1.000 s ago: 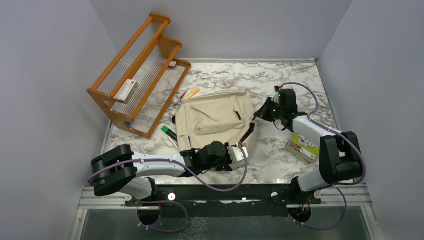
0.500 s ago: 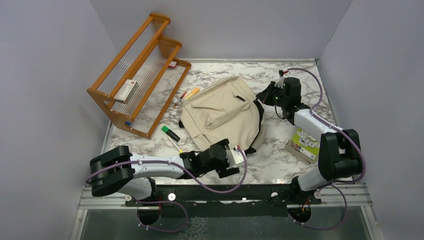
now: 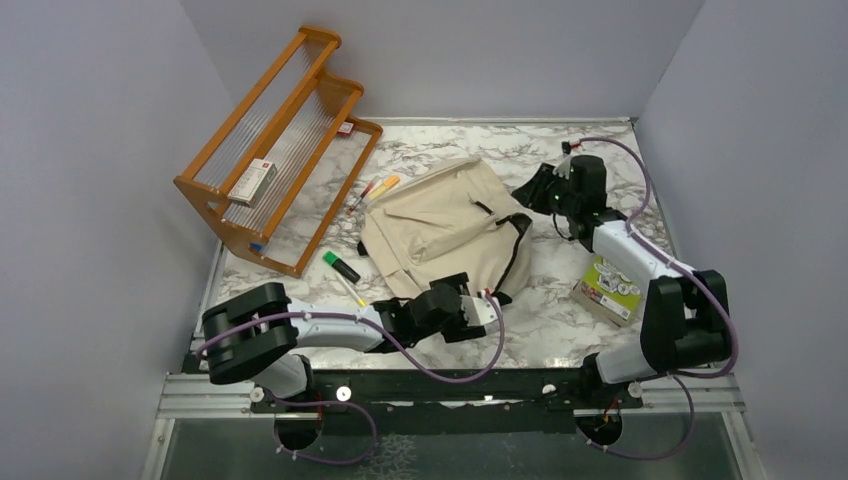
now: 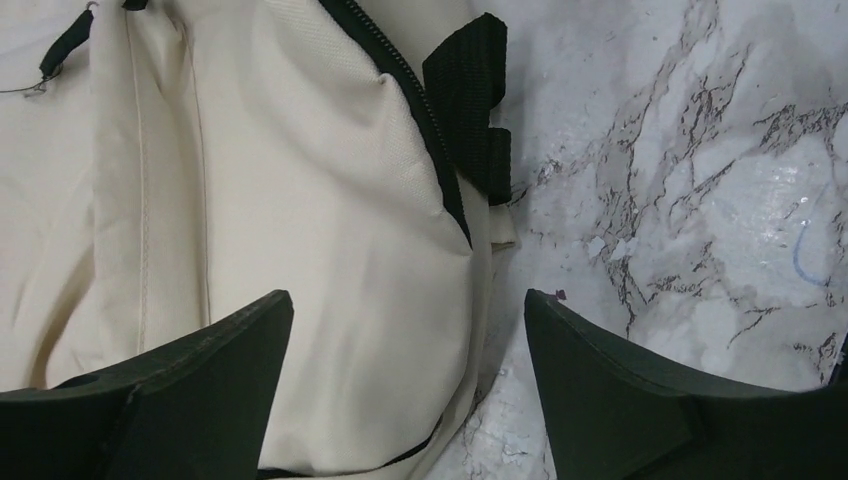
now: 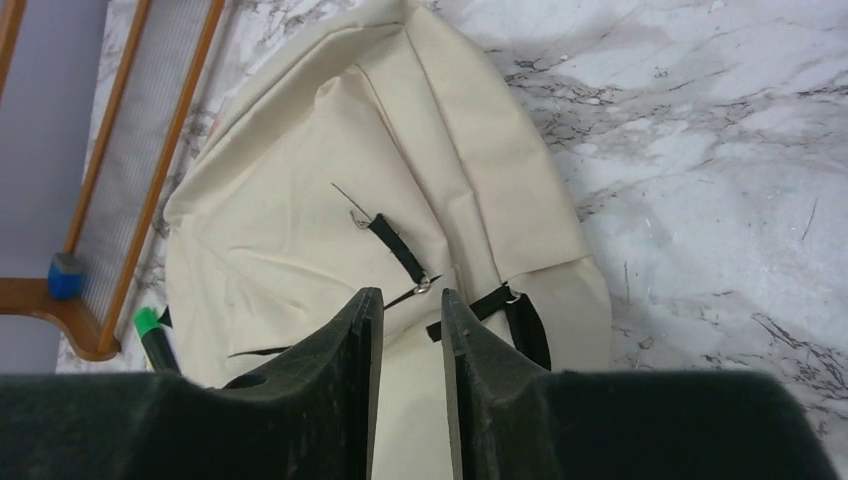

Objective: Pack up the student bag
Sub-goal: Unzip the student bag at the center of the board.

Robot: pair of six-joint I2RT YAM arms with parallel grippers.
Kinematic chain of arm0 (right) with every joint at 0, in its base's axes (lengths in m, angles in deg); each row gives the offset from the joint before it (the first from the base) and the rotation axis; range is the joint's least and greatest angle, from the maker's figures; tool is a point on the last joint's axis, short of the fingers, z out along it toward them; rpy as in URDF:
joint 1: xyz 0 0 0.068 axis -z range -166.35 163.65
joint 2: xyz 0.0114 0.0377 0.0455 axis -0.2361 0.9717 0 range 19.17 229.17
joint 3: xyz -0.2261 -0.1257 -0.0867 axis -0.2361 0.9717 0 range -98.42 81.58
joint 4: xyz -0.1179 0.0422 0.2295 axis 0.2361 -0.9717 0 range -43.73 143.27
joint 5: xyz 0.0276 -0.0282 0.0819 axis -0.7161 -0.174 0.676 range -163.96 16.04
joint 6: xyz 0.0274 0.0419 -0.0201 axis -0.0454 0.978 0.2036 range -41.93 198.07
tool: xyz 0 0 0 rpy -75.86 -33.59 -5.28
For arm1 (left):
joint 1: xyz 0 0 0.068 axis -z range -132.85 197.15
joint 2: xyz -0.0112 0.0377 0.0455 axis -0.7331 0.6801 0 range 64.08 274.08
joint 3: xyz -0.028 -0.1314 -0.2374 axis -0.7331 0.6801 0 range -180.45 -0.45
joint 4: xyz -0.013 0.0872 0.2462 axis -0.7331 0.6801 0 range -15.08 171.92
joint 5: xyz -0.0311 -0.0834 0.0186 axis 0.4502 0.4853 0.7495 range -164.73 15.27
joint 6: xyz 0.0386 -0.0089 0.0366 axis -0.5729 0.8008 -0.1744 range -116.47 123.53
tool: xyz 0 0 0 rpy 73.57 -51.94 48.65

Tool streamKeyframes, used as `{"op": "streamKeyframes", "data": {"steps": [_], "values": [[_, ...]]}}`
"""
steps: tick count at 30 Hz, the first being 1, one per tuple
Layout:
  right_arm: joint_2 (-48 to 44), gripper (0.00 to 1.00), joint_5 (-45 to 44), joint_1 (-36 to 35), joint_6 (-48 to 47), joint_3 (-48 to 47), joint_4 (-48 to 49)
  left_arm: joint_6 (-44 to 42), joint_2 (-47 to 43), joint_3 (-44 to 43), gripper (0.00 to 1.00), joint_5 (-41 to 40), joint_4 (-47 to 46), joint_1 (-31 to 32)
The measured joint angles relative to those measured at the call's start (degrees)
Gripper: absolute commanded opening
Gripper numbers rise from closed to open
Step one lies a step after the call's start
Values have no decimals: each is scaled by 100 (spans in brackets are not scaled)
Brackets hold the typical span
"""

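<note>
Student bag (image 3: 440,225) newly askew: rumpled cream canvas

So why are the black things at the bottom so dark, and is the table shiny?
Left wrist view: the left hand sits close to the camera and shows as dark shapes, and the marble table has a pale shiny patch. Right wrist view: the right hand is dark too; the student bag looks sharp.
</note>
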Motion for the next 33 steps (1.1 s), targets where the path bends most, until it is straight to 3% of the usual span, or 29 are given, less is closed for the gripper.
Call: {"op": "streamKeyframes", "data": {"steps": [4,10,17,28,33], "values": [[-555,43,-87,2,92,22,-323,-240,256,-74,70,199,-55,-98],[-1545,43,17,4,109,442,-664,-393,435,-138,56,470,-26,-378],[-2177,43,144,4,109,1141,-1281,-400,435,-308,28,957,17,-748],[-2752,56,197,4,535,1786,-1681,-367,435,-601,14,1729,413,-1097],[-2826,57,184,4,697,1954,-1718,-282,400,-837,11,2061,612,-1237]]}}
